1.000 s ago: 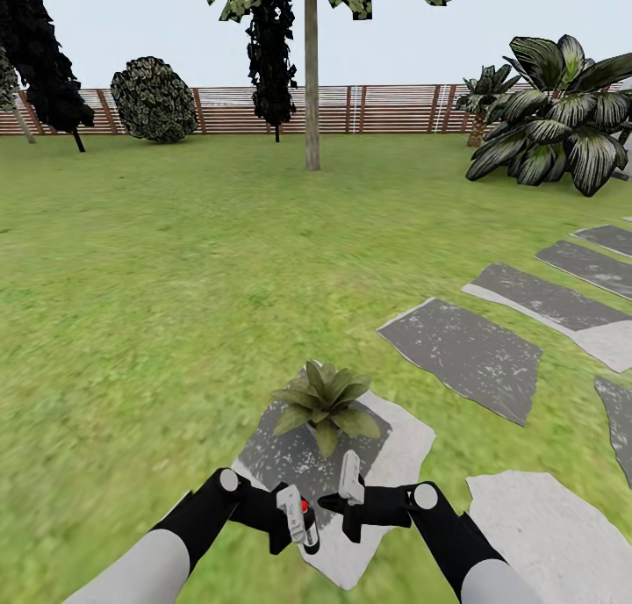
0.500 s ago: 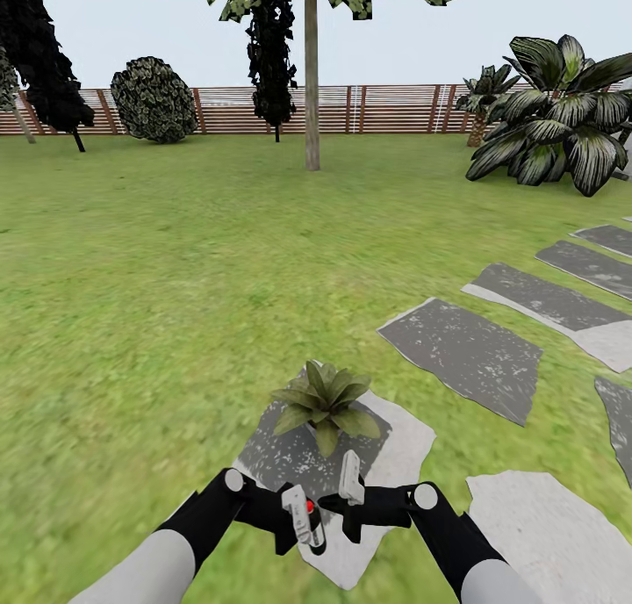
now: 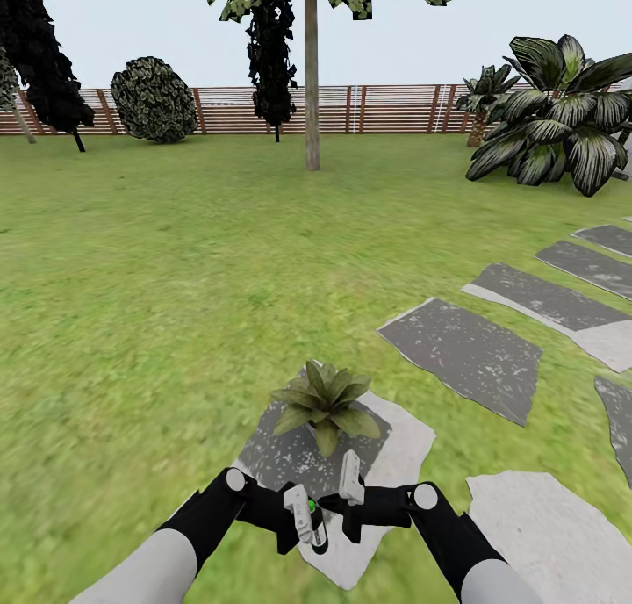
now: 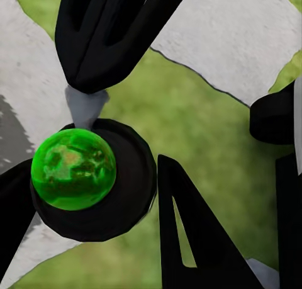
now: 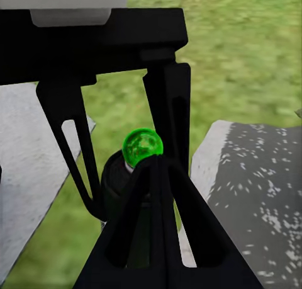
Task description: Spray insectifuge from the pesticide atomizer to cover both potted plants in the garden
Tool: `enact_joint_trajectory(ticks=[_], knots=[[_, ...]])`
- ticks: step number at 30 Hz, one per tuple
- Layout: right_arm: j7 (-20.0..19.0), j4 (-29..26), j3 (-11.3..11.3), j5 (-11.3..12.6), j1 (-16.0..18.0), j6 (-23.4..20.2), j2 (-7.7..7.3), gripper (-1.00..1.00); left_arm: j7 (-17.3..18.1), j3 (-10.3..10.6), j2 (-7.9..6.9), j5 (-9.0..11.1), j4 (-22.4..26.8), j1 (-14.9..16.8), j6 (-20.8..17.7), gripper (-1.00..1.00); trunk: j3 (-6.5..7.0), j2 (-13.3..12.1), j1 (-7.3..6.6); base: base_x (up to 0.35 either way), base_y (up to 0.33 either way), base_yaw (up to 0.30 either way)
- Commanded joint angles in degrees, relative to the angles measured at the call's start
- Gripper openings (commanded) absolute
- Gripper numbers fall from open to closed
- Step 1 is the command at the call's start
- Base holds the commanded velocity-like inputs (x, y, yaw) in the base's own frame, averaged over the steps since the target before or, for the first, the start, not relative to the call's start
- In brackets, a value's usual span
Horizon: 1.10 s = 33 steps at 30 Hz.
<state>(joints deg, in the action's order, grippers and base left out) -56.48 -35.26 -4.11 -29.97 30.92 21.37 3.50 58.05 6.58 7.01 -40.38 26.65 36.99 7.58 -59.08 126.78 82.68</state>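
My left gripper (image 3: 303,521) is shut on the pesticide atomizer (image 3: 312,507), a small dark bottle whose round top glows green (image 4: 73,169). The left fingers (image 5: 170,113) stand on either side of its body (image 5: 119,182). My right gripper (image 3: 332,501) is shut, and its tip (image 5: 154,163) sits right at the green top. Just beyond both grippers, a potted plant (image 3: 326,404) with broad green leaves stands on a grey stepping stone (image 3: 395,450). No insectifuge shows on its leaves.
Several stepping stones (image 3: 465,349) run off to the right across the garden lawn (image 3: 175,305). A tree trunk (image 3: 311,86) and a round bush (image 3: 154,99) stand before the wooden fence (image 3: 386,108). Large striped palms (image 3: 553,112) are at the far right.
The light on the atomizer has turned from red to green. My left gripper has shifted slightly right, closer to the right gripper. The view has not moved.
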Motion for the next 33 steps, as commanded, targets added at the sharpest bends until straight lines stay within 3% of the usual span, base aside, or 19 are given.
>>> enact_joint_trajectory(ticks=[1,6,8,16,21,22,26,29,30,33], knots=[[0.0,-0.1,0.1,-0.4,0.0,0.2,0.02,-1.00,0.0,-0.1,0.02,-0.5,0.1,0.0,0.6,-1.00,-0.05,0.0,-0.01,0.000,0.000,0.000],[0.0,-0.1,0.1,-0.4,0.0,0.2,0.02,-1.00,-0.5,0.2,-0.39,-1.1,0.0,0.0,0.6,-1.00,-0.05,0.0,-0.01,0.000,0.000,0.000],[0.0,-0.1,0.1,-0.4,0.0,0.2,0.02,-1.00,-1.2,0.3,-1.54,-1.2,0.0,-0.2,0.6,-1.00,-0.05,0.0,-0.01,0.000,0.000,0.000],[0.0,0.0,0.1,-0.5,0.0,0.2,0.02,-1.00,-1.5,0.4,-9.06,-1.3,0.1,-0.3,0.4,-1.00,-0.05,0.0,-0.01,0.000,0.000,0.000],[0.0,0.2,0.0,-0.7,0.0,0.3,-0.17,-1.00,-1.5,0.3,-12.69,-1.3,0.6,-0.6,0.5,-1.00,-0.05,0.0,-0.01,0.000,0.000,0.000],[0.0,0.2,0.0,-0.8,0.0,0.3,-0.37,1.00,-1.5,0.2,-13.36,-1.3,0.7,-0.6,0.4,-1.00,-0.05,0.0,-0.01,0.000,0.000,0.000],[0.2,2.6,0.1,-0.8,0.0,0.5,-0.76,1.00,-1.6,-0.2,-16.07,-0.9,0.4,-0.6,0.0,-1.00,-0.05,0.0,-0.01,0.000,0.000,0.000],[2.0,5.3,0.3,-0.8,-0.1,0.5,-0.99,1.00,-1.8,-0.8,-17.11,-0.5,0.1,-0.6,-0.3,-1.00,-0.05,0.0,-0.01,0.000,0.000,0.000],[3.9,5.8,0.4,-0.8,-0.1,0.5,-1.35,1.00,-1.8,-1.4,-17.22,-0.4,0.1,-0.6,-0.3,-1.00,-0.05,0.0,-0.01,0.000,0.000,0.000],[15.4,9.7,0.4,-0.6,-0.3,0.6,-4.14,1.00,-2.5,-5.8,-17.18,0.0,-0.8,-0.7,-0.6,-1.00,-0.05,0.0,-0.01,0.000,0.000,0.000]])
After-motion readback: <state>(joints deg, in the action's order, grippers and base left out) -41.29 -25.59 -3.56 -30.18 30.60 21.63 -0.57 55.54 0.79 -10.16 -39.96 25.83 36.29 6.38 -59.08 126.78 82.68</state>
